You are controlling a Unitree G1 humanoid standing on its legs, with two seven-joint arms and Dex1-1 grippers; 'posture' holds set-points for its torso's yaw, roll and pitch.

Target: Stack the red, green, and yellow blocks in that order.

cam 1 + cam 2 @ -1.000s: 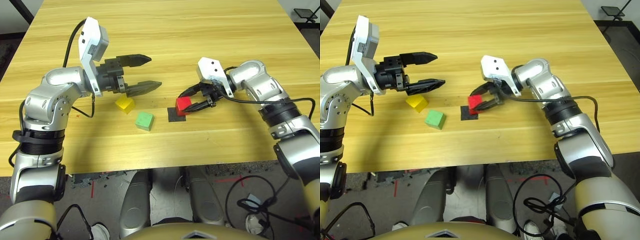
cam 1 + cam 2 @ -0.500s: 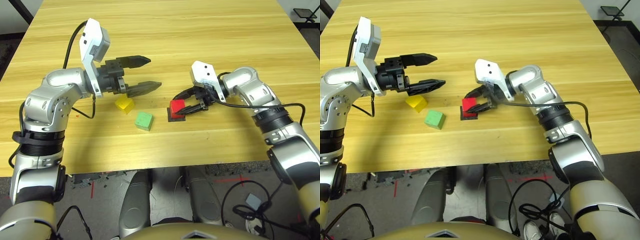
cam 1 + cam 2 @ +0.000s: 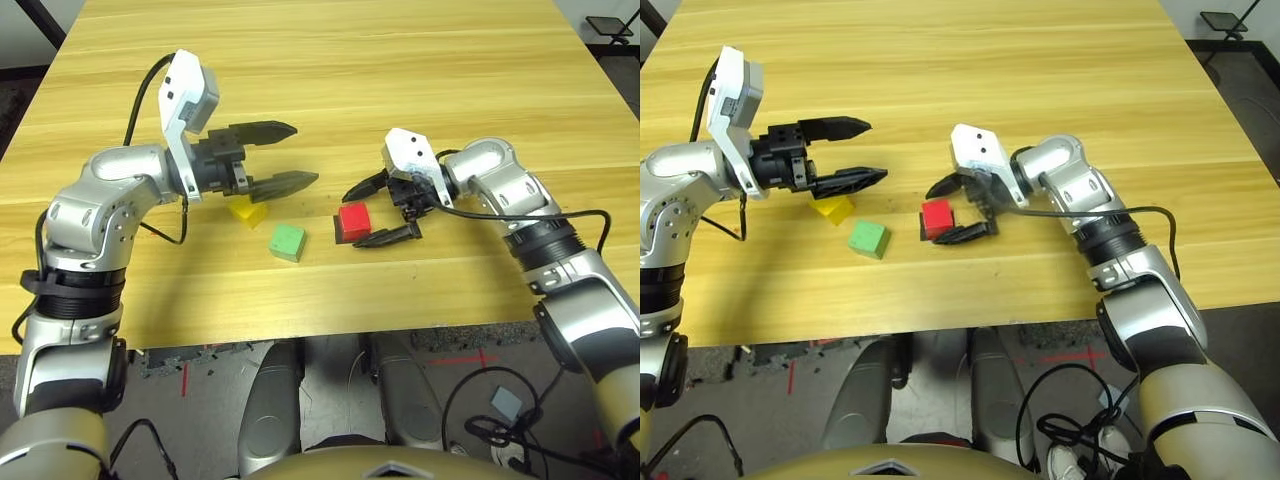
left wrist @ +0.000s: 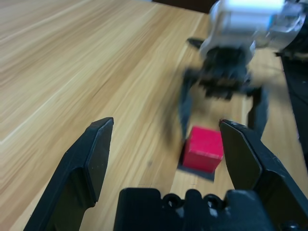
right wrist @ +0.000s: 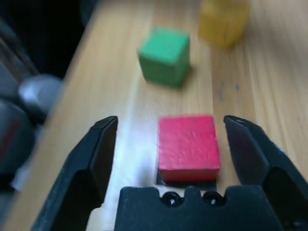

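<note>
The red block (image 3: 353, 220) rests on a flat black patch (image 5: 185, 183) near the middle of the table. My right gripper (image 3: 931, 217) is open, one finger on each side of the red block and neither touching it. The light green block (image 3: 287, 241) lies to its left, and the yellow block (image 3: 248, 212) sits a little farther left and back. My left gripper (image 3: 306, 152) hangs open in the air over the yellow block, holding nothing. The left wrist view shows the red block (image 4: 204, 148) with the right gripper behind it.
The wooden table (image 3: 400, 60) stretches bare toward the back. Its front edge (image 3: 300, 335) runs close below the blocks. A black cable (image 3: 560, 215) hangs along my right forearm.
My right gripper carried the red block leftward onto the black patch, then opened and let it go. My left gripper shifted slightly and stayed open.
</note>
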